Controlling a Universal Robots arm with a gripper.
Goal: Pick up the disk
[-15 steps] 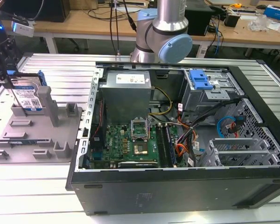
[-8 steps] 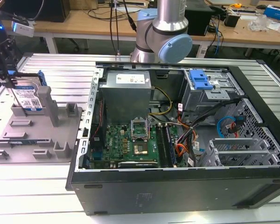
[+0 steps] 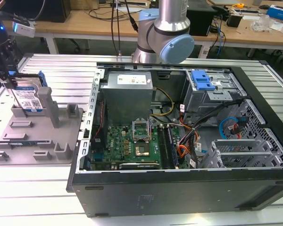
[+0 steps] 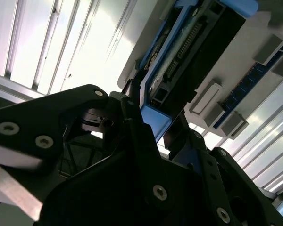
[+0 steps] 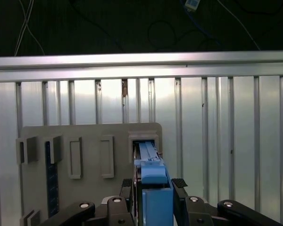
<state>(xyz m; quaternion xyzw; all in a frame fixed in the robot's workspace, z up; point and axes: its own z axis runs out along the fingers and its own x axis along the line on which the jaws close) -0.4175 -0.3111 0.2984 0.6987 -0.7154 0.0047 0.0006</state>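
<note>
We see a slatted metal table [image 3: 37,197] carrying an open computer case [image 3: 179,188], with the arm's base [image 3: 172,28] rising behind it. Inside the case, a blue caddy [image 3: 201,80] sits in the drive bay.

At the exterior view's left, beside the case, lies a grey holder tray [image 3: 61,141] with several slots. The disk [image 3: 29,99] stands upright on its edge in a slot at the tray's far corner, its label facing the camera.

The claw [image 3: 9,77] hangs straight over that slot, at the disk's top edge. In the first wrist view we look down the disk's blue rail [image 5: 153,176] into the tray [image 5: 85,132]. The claw [image 5: 153,184] straddles it, one finger [image 5: 179,183] against each face. We read the claw as closed on the disk, which is seated in its slot.
</note>
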